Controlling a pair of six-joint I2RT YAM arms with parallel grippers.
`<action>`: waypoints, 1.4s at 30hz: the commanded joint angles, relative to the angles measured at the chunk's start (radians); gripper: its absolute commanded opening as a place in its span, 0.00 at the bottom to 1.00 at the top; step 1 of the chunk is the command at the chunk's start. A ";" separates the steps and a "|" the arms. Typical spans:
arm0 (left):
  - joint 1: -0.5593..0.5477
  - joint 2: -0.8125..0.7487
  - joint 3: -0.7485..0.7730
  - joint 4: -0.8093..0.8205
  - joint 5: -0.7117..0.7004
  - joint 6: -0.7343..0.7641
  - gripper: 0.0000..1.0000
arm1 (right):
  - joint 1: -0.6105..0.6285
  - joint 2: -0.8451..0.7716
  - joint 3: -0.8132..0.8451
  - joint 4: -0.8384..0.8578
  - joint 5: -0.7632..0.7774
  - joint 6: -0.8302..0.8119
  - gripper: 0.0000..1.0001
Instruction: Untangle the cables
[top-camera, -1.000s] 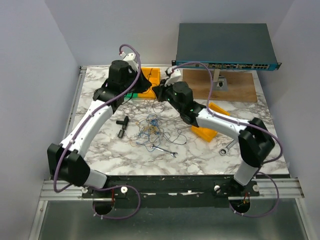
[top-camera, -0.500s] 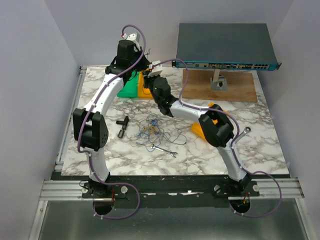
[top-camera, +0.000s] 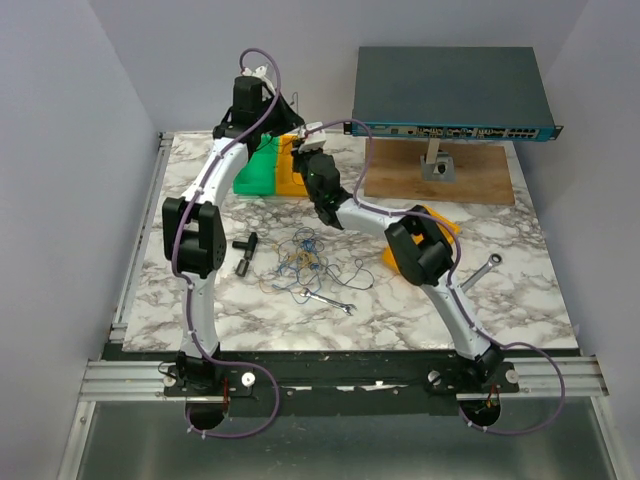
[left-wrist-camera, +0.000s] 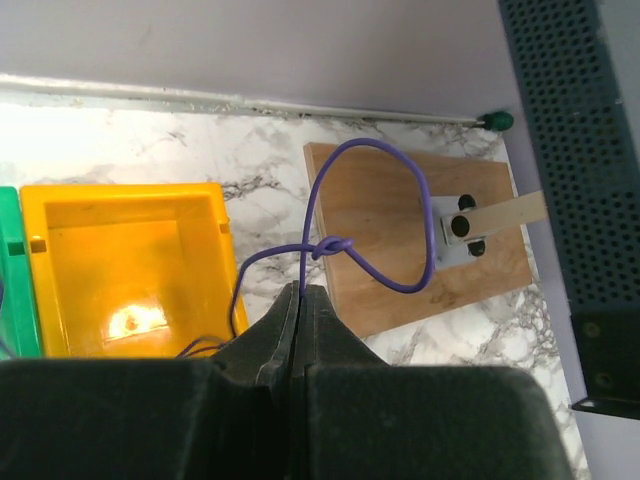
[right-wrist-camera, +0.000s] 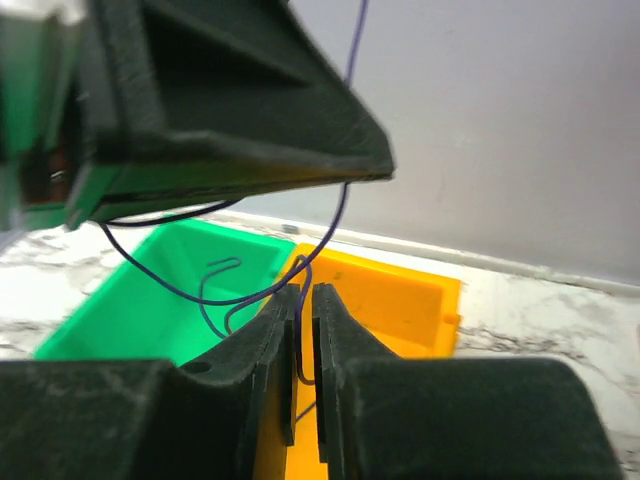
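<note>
Where the left end effector (left-wrist-camera: 301, 293) grips, the cable (left-wrist-camera: 326, 247) knots ahead.

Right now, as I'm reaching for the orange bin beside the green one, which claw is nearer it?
Right. The right claw hangs close above the orange bin; the left claw, pinching a purple cable, is higher.

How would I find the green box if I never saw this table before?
Find the marble table, then its far edge, left of the wooden board. Two bins sit side by side there; the green bin is the left one. Its neighbour and the third bin are orange.
</note>
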 joint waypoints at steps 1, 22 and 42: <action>0.006 0.047 0.034 0.021 0.079 -0.043 0.00 | -0.018 0.045 0.026 -0.002 0.036 0.015 0.33; 0.006 -0.007 -0.047 0.032 0.172 -0.164 0.00 | -0.009 -0.520 -0.596 -0.113 -0.277 0.229 0.61; -0.032 0.086 0.149 -0.058 0.168 -0.147 0.00 | -0.008 -1.262 -1.344 -0.041 -0.350 0.250 0.63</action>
